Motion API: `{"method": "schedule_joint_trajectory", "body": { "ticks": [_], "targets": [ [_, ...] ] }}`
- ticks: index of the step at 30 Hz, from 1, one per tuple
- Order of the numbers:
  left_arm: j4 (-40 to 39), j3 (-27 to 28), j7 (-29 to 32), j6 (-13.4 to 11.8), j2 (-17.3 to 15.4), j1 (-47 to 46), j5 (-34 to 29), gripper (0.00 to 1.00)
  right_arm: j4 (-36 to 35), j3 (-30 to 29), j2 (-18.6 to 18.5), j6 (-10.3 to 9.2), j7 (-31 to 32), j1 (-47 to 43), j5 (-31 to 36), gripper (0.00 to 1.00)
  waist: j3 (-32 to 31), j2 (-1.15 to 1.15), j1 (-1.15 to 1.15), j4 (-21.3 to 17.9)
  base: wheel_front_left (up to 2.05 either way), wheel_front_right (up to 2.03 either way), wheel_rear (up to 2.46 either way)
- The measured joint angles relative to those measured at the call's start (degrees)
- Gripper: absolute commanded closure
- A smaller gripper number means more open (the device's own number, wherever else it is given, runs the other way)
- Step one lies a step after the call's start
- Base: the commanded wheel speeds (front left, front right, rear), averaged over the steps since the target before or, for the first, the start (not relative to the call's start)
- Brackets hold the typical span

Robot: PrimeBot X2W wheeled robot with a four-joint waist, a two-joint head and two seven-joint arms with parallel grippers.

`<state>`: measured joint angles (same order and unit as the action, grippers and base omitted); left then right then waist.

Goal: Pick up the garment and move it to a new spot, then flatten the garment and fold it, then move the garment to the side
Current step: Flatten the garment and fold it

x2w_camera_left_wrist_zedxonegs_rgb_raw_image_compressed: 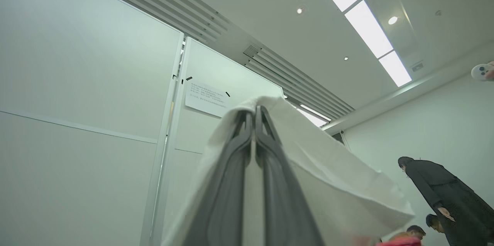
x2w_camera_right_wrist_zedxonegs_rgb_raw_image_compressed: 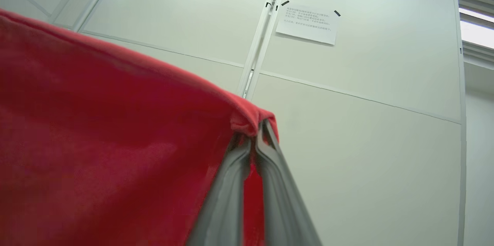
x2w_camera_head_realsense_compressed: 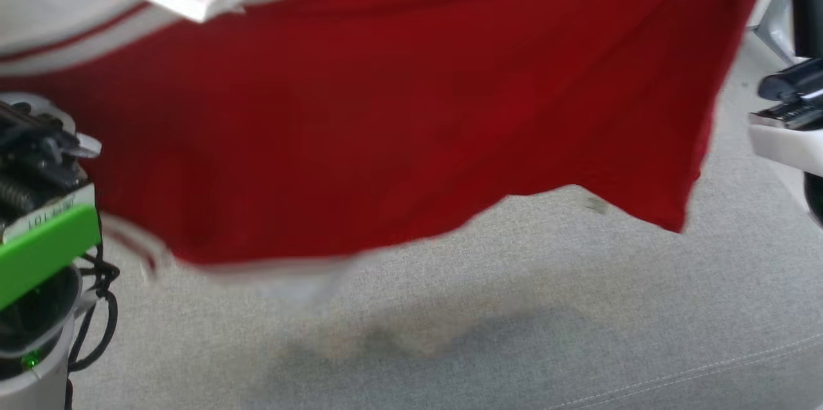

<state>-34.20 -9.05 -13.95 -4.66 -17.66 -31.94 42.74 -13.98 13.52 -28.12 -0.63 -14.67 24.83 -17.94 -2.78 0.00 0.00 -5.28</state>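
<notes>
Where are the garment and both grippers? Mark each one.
garment (x2w_camera_head_realsense_compressed: 411, 108), head view, middle of the hanging red panel.
left gripper (x2w_camera_left_wrist_zedxonegs_rgb_raw_image_compressed: 254, 114), left wrist view, between shut fingertips pinching white cloth.
right gripper (x2w_camera_right_wrist_zedxonegs_rgb_raw_image_compressed: 257, 138), right wrist view, between shut fingertips pinching red cloth.

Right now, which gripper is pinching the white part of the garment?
The left gripper, shut on white cloth of the garment; the right gripper pinches red.

**Legible Text in the Scene**

A white label (x2w_camera_head_realsense_compressed: 45, 216) on the left arm, just above a green block (x2w_camera_head_realsense_compressed: 45, 257), carries upside-down characters, apparently "101", then a blurred word. A taped paper notice (x2w_camera_right_wrist_zedxonegs_rgb_raw_image_compressed: 307, 24) on a wall panel (x2w_camera_right_wrist_zedxonegs_rgb_raw_image_compressed: 366, 142) bears several printed lines, too small to read.
</notes>
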Motion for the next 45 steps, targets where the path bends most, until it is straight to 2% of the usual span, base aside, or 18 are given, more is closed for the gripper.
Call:
{"method": "schedule_joint_trajectory", "body": {
  "ticks": [4, 7, 9, 12, 14, 16, 19, 20, 22, 23, 29, 36, 40, 45],
  "targets": [
    [-1.9, -0.6, 4.1, -1.0, -0.1, 1.4, 0.7, 1.00, -2.2, -0.3, -0.6, 0.59, 3.0, -3.1, -4.1, 1.00, 0.3, 0.00, 0.00, 0.1, 0.00, 0.00, 0.00],
    [-0.1, -2.3, 7.9, -1.5, 0.3, 4.5, 3.5, 1.00, -0.9, 3.6, 0.6, 3.60, 7.5, -6.8, -9.7, 1.00, 1.4, 0.00, 0.00, 0.4, 0.00, 0.00, 0.00],
    [3.7, -3.7, 10.5, -1.5, 0.5, 6.3, 4.8, 1.00, 2.0, 7.3, 1.8, 5.80, 10.6, -8.0, -12.3, 1.00, 2.5, 0.00, 0.00, 0.8, 0.00, 0.00, 0.00],
    [13.3, -5.9, 14.0, -1.8, 0.4, 7.6, 6.0, 1.00, 9.8, 12.1, 2.9, 7.17, 15.7, -6.3, -14.4, 1.00, 4.5, 0.00, 0.00, 1.4, 0.00, 0.00, 0.00],
    [19.9, -6.1, 15.4, -2.0, 0.3, 6.8, 5.5, 1.00, 14.6, 12.6, 3.0, 7.08, 18.4, -1.3, -13.4, 1.00, 5.8, 0.00, 0.00, 1.9, 0.00, 0.00, 0.00],
    [24.6, -4.9, 15.7, -2.0, -0.3, 2.3, 2.5, 1.00, 16.5, 10.0, 3.1, 6.46, 19.5, 8.3, -10.9, 1.00, 7.3, 0.00, 0.00, 2.5, 0.00, 0.00, 0.00],
    [26.5, -0.1, 14.1, -2.4, 0.2, -11.7, -0.4, 1.00, 16.6, 4.0, 4.6, 4.09, 19.1, 26.1, -8.3, 1.00, 9.5, 0.00, 0.00, 3.3, 0.00, 0.00, 0.00],
    [26.6, 1.3, 13.2, -2.4, 0.6, -16.1, -1.0, 1.00, 17.0, 3.2, 4.7, 3.97, 18.8, 30.4, -7.7, 1.00, 10.2, 0.00, 0.00, 3.7, 0.00, 0.00, 0.00],
    [26.9, 1.8, 12.4, -2.4, 1.0, -19.4, -1.3, 1.00, 17.6, 3.2, 4.6, 3.97, 18.7, 33.1, -7.0, 1.00, 10.9, 0.00, 0.00, 4.0, 0.00, 0.00, 0.00],
    [28.2, 1.3, 11.9, -2.4, 1.8, -21.7, -1.5, 1.00, 20.7, 4.7, 4.6, 4.14, 18.7, 34.2, -5.9, 1.00, 12.1, 0.00, 0.00, 4.7, 0.00, 0.00, 0.00],
    [33.3, -5.2, 14.0, -2.4, 3.1, -12.2, -1.5, 1.00, 31.9, 11.7, 6.0, 5.78, 21.3, 26.1, -5.8, 1.00, 15.2, 0.00, 0.00, 6.4, 0.00, 0.00, 0.00],
    [39.1, -10.1, 13.6, -2.3, 7.9, 5.5, 1.1, 1.00, 40.7, 19.1, 6.1, 7.69, 22.9, 15.6, -6.7, 1.00, 18.5, 0.00, 0.00, 7.2, 0.00, 0.00, 0.00],
    [41.5, -10.4, 10.6, -1.8, 9.2, 11.0, 2.4, 1.00, 42.9, 23.0, 6.4, 7.78, 22.3, 12.9, -7.3, 1.00, 19.0, 0.00, 0.00, 7.8, 0.00, 0.00, 0.00],
    [41.2, -8.4, 6.0, -0.9, 9.8, 12.6, 2.7, 1.00, 43.0, 26.3, 6.3, 7.77, 19.1, 12.0, -7.3, 1.00, 17.6, 0.00, 0.00, 8.0, 0.00, 0.00, 0.00]
  ]
}}
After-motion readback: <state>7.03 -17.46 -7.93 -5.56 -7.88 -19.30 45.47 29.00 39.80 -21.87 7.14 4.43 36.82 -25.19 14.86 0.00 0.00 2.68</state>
